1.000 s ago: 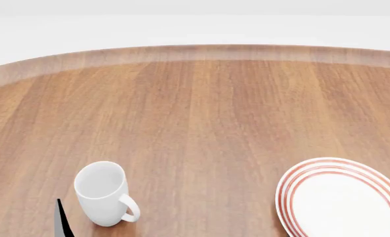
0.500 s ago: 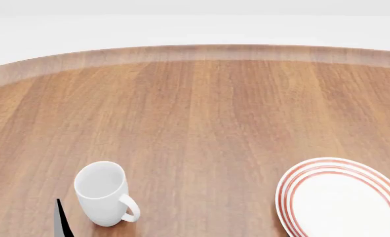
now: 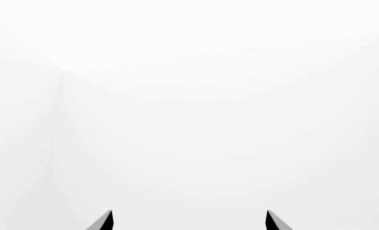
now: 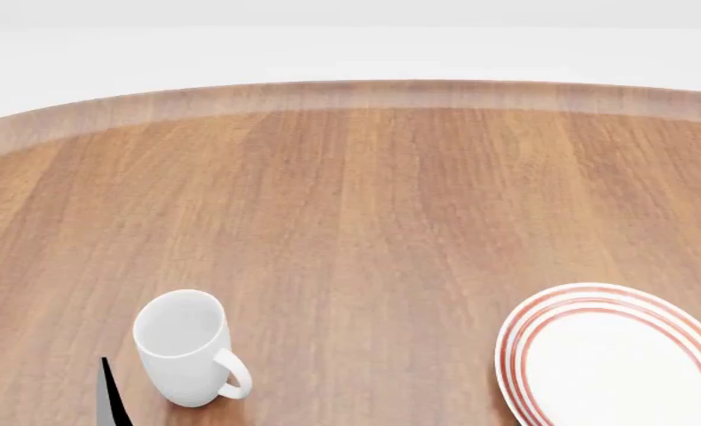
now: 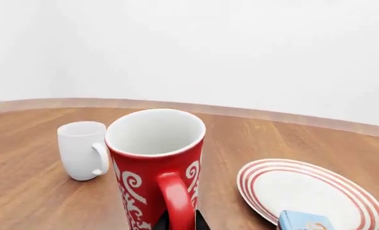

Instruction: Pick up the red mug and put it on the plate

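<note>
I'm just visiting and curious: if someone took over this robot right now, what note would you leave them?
Left claw: open, empty, facing blank white.
Right claw: tips barely show behind the red mug, so its state is unclear.
Red mug: upright, handle toward the right wrist camera, out of the head view; whether it is lifted is unclear.
Plate: on the wooden table, beside the mug. A small blue thing sits at its near edge.
White mug: leave it.
Left: mug onto plate.

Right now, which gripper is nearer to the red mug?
Right. The red mug stands large in the right wrist view, handle facing that camera. The left gripper faces only blank white, no mug in sight.
</note>
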Tool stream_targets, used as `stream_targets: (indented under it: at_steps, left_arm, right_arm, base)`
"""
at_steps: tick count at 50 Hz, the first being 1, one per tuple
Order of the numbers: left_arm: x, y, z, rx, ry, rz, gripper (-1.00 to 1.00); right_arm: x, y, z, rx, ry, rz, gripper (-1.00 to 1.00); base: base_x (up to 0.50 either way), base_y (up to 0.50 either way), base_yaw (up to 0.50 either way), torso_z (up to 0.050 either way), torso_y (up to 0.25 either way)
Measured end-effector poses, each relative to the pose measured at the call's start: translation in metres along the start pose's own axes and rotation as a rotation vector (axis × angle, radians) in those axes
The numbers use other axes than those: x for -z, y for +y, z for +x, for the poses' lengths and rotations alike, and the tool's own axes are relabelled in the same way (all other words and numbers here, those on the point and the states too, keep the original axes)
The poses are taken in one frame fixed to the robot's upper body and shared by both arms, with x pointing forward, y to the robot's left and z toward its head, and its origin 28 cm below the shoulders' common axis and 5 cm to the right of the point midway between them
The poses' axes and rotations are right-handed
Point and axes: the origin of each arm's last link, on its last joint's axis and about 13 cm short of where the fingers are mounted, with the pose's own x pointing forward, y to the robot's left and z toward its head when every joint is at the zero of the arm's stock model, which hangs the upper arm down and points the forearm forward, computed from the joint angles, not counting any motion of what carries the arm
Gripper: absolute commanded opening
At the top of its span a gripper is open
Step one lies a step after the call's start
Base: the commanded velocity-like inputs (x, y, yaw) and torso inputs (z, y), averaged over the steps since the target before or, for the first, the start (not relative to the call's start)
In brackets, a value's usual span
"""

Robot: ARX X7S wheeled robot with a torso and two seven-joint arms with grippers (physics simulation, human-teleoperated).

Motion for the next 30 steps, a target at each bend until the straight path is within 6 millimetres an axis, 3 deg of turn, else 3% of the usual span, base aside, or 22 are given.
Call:
stream_targets:
  at_steps: [13,30]
  left_arm:
    - [0.0,0.0,0.0,0.0,-0.003,-0.001,1.0]
    - [0.0,0.0,0.0,-0.001,-0.009,-0.003,1.0]
  right_arm:
    - [-0.04,0.0,0.02,0.038,-0.035,0.031,-1.0]
    - [-0.077,-0.009,0.047,0.147,0.003,0.069,-1.0]
  base:
    - [0.0,0.0,0.0,0.0,0.0]
    - [0.0,0.0,0.0,0.0,0.0]
